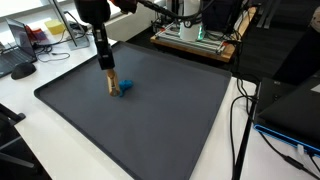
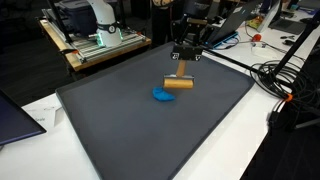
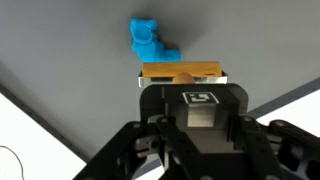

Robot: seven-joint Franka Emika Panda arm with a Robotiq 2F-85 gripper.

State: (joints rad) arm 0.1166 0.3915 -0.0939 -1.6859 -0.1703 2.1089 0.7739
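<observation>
Labelled end effector (image 2: 186,49) seemingly holds roller (image 2: 186,85)

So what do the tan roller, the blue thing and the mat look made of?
The tan roller: likely wood, matte, warm brown faces. The blue thing: probably modelling dough, saturated colour, moulded lumps. The mat: dark grey, matte, perhaps rubber or foam.

Tan wooden roller (image 2: 180,84), lying level, clamped from above; small blue figure (image 2: 163,95) just beside it
</observation>
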